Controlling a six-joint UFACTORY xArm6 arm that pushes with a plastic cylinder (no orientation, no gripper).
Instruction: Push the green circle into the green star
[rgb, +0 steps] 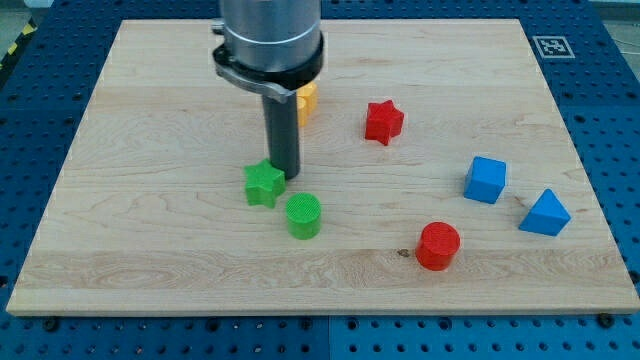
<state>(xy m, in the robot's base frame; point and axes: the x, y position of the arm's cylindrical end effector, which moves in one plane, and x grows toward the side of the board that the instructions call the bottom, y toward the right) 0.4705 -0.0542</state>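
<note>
The green circle lies on the wooden board, a little left of the middle. The green star sits just to its upper left, with a narrow gap between them. My rod comes down from the view's top, and my tip rests at the star's upper right edge, touching or nearly touching it. The tip is above the green circle in the view, a short way from it.
A yellow block is partly hidden behind the rod. A red star lies right of it. A blue cube, a blue triangle and a red circle lie at the right.
</note>
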